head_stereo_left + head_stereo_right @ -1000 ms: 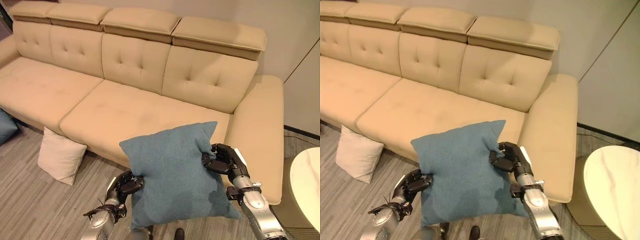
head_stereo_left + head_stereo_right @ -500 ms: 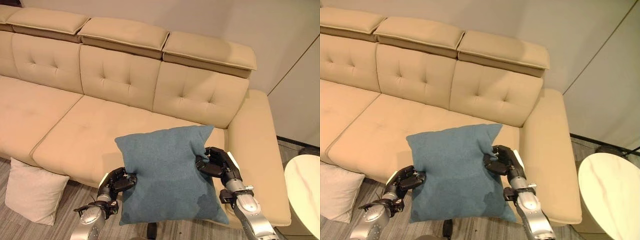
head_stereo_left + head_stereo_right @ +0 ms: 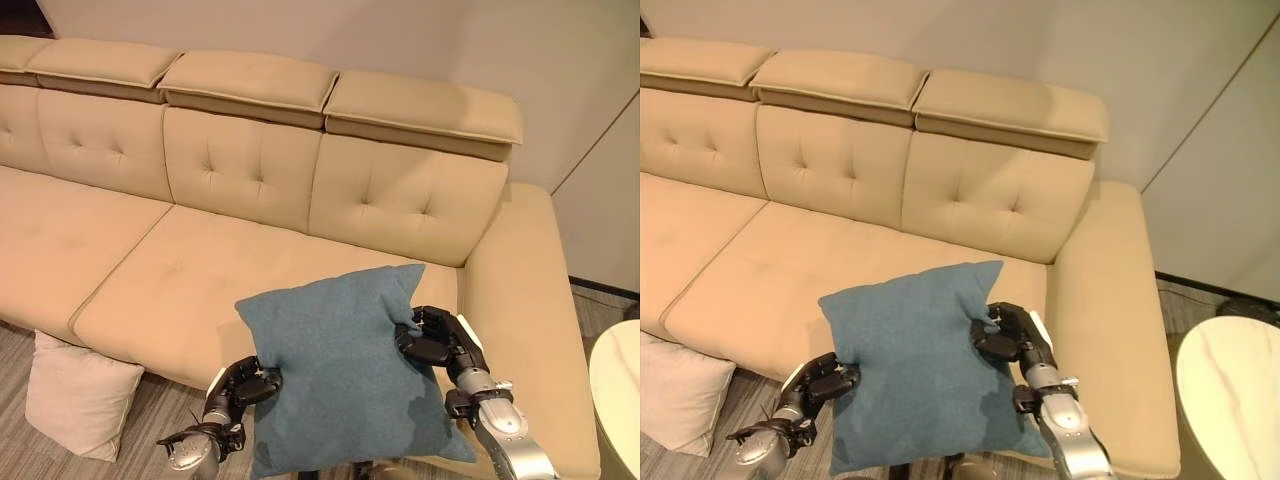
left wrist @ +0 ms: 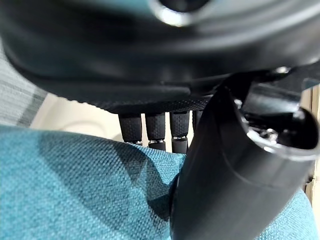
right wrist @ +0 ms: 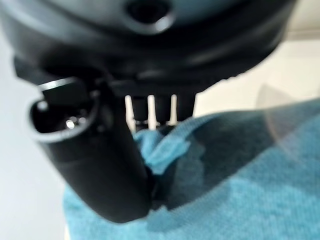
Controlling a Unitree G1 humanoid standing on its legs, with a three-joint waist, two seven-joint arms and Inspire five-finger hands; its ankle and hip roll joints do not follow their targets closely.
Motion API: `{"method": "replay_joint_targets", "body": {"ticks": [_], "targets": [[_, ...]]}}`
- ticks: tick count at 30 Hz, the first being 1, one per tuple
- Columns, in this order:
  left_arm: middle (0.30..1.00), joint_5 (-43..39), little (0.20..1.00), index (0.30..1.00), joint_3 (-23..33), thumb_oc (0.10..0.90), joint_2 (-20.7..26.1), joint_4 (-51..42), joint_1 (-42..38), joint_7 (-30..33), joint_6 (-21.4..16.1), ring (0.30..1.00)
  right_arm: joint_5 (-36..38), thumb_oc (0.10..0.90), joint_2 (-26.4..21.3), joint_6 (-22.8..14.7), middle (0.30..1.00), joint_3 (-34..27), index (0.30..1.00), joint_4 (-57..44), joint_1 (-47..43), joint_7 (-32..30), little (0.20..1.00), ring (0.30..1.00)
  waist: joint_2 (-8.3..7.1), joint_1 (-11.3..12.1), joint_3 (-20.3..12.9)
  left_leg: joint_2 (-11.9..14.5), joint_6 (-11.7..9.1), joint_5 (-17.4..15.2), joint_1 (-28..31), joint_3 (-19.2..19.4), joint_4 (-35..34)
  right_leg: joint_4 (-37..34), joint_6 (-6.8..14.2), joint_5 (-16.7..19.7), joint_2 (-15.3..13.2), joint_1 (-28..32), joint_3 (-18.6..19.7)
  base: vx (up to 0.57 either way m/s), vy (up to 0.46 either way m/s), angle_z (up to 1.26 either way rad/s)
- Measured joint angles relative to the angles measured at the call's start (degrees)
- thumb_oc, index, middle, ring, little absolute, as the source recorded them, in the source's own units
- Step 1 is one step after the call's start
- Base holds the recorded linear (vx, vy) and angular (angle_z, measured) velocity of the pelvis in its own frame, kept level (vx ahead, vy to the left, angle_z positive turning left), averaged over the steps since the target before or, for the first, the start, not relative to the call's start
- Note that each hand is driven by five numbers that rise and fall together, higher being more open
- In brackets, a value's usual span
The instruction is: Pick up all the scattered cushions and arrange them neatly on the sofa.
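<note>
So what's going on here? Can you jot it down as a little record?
held: blue cushion, in the air before the sofa seat
left hand: shut on the cushion's left edge
right hand: shut on its right edge
sofa: beige, seat bare
on floor: white cushion, leaning on the sofa front
beside: round table, right

Sofa (image 3: 200, 270) seat bare ahead; blue cushion (image 3: 340, 365) blocks near edge.
</note>
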Motion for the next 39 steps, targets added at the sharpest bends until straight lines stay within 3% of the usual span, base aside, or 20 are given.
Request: {"method": "replay_joint_targets", "body": {"ticks": [4, 7, 9, 10, 12, 13, 15, 20, 26, 28, 33, 36, 39], "targets": [[0.3, 0.0, 0.3, 0.3, 0.1, 0.4, -1.7, 0.0, -0.5, 0.0, 0.0, 0.3, 0.3, 0.4, -2.1, 0.0, 0.3, 0.3, 0.3, -0.2, -1.5, -0.5, 0.3, 0.3, -0.3, 0.4, 0.1, -1.6, -1.6, -2.2, -5.2, 1.3, 12.1, -2.4, -1.2, 0.4, -1.4, 2.6, 0.8, 0.01, 0.001, 0.0], [0.3, 0.0, 0.3, 0.3, 0.0, 0.4, -1.7, -0.1, -1.1, 0.0, 0.0, 0.3, 0.4, 0.4, -2.0, 0.0, 0.3, 0.1, 0.3, -0.3, -1.8, -0.6, 0.3, 0.3, -0.48, 0.3, 0.2, 0.1, -0.6, -2.9, -6.9, -1.1, 13.1, -2.4, -2.6, -1.1, -1.0, 3.3, 2.0, 0.05, 0.021, -0.08], [0.3, 0.0, 0.3, 0.3, 0.0, 0.4, -1.7, -0.1, -1.5, 0.0, 0.0, 0.3, 0.4, 0.4, -2.1, 0.0, 0.3, 0.0, 0.3, -0.3, -1.8, -0.6, 0.3, 0.3, -0.99, 0.4, 0.5, 1.3, -1.3, -2.4, -8.2, -3.5, 11.6, -2.7, -2.6, -1.2, -1.0, 3.3, 3.4, 0.06, 0.063, -0.28], [0.3, 0.1, 0.3, 0.3, -0.1, 0.4, -1.5, -0.1, -2.0, 0.0, 0.0, 0.3, 0.4, 0.4, -2.1, 0.0, 0.3, -0.1, 0.3, 0.0, -1.8, -0.7, 0.3, 0.3, -1.17, 0.2, 0.6, 2.9, -3.1, -1.2, -9.9, -5.4, 8.5, -3.1, -2.3, -1.0, -0.7, 3.3, 4.0, 0.1, 0.105, -0.32], [0.3, 0.2, 0.3, 0.3, -0.1, 0.4, -1.5, -0.1, -2.0, 0.0, 0.1, 0.3, 0.4, 0.4, -2.2, 0.0, 0.3, -0.2, 0.3, 0.1, -1.8, -0.8, 0.3, 0.3, -1.16, 0.0, 0.7, 4.5, -4.0, -0.2, -9.5, -4.8, 4.7, -3.2, -1.0, -0.6, -0.3, 3.4, 4.2, 0.07, 0.062, -0.32], [0.3, 0.4, 0.3, 0.3, -0.2, 0.4, -1.4, -0.2, -2.0, 0.0, 0.2, 0.3, 0.4, 0.4, -2.2, 0.0, 0.3, -0.1, 0.3, 0.1, -1.7, -0.8, 0.3, 0.3, -0.78, -0.4, 0.6, 5.2, -4.2, 0.1, -9.0, -4.6, 2.8, -3.2, -0.8, -0.7, 0.2, 3.7, 4.3, 0.09, 0.075, -0.27], [0.3, 1.0, 0.3, 0.3, -0.5, 0.4, -1.5, -0.2, -2.6, 0.1, 0.5, 0.3, 0.5, 0.4, -2.0, 0.1, 0.3, -0.9, 0.3, 0.7, -1.6, -1.0, 0.3, 0.3, 1.09, -1.6, 0.0, 7.1, -4.3, 4.3, -6.8, -4.5, 0.1, -3.3, 0.5, -1.5, 2.1, 4.6, 4.8, 0.18, 0.153, -0.29], [0.3, 1.9, 0.3, 0.3, -0.6, 0.4, 0.1, -1.6, -2.3, 0.1, 0.6, 0.3, 0.4, 0.4, -1.5, -0.1, 0.3, -0.9, 0.3, 0.6, -0.7, -1.1, 0.3, 0.3, 0.85, -2.6, -0.4, 4.2, -2.2, 5.5, -2.9, -3.0, -4.8, -3.2, 3.6, -2.6, -1.4, 5.7, 5.2, 0.08, 0.087, -0.13], [0.3, 3.9, 0.3, 0.3, 1.3, 0.4, 2.2, -3.7, -2.5, 1.8, 0.6, 0.3, -0.4, 0.4, -0.8, -0.1, 0.3, 1.6, 0.3, 0.6, -1.4, -1.8, 0.3, 0.3, 1.2, -1.8, -0.2, 2.1, -1.1, 4.8, -2.5, -1.3, -4.8, -3.3, 5.1, -2.6, -3.7, 5.4, 6.7, -0.05, 0.072, -0.11], [0.3, 4.0, 0.3, 0.3, 1.3, 0.4, 2.5, -3.9, -4.4, 3.8, 0.5, 0.3, -2.1, 0.4, -0.7, -0.2, 0.3, 2.5, 0.3, 1.2, -4.4, -3.7, 0.3, 0.3, 1.64, -0.8, -0.2, 2.3, -1.1, 4.8, -5.0, -0.1, -4.8, -3.3, 5.6, -2.0, -3.6, 2.4, 7.9, -0.16, 0.062, -0.24], [0.3, 5.2, 0.3, 0.3, 1.0, 0.4, 0.5, -3.5, -8.8, 7.6, 0.1, 0.3, -4.0, 0.4, -0.8, -0.7, 0.3, 3.2, 0.3, 4.9, -12.3, -8.5, 0.3, 0.3, 2.83, -0.7, 0.3, 2.4, -0.5, 6.1, -10.6, 0.0, -4.8, -3.3, 5.7, -0.4, -3.4, -3.4, 8.0, -0.15, 0.028, -0.06], [0.3, 5.2, 0.3, 0.3, -1.2, 0.4, -0.6, 0.6, -17.9, 12.8, -0.9, 0.3, -5.7, 0.4, -1.0, -1.2, 0.3, 6.1, 0.3, 11.7, -24.0, -14.2, 0.3, 0.3, 3.15, -0.7, 0.4, 2.8, -1.1, 8.0, -17.9, 0.2, -4.8, -3.3, 5.3, 1.7, -3.0, -10.8, 8.2, -0.1, 0.004, -0.05], [0.3, 5.2, 0.3, 0.3, -2.5, 0.4, -0.9, 3.7, -24.6, 15.6, -0.9, 0.3, -6.5, 0.4, -1.1, -1.2, 0.3, 6.5, 0.3, 14.5, -29.7, -17.4, 0.3, 0.3, 3.18, 0.1, 0.4, 3.2, -1.1, 8.9, -21.6, 0.4, -4.8, -3.3, 5.0, 2.7, -2.6, -14.7, 8.4, -0.04, 0.003, -0.09]]}}
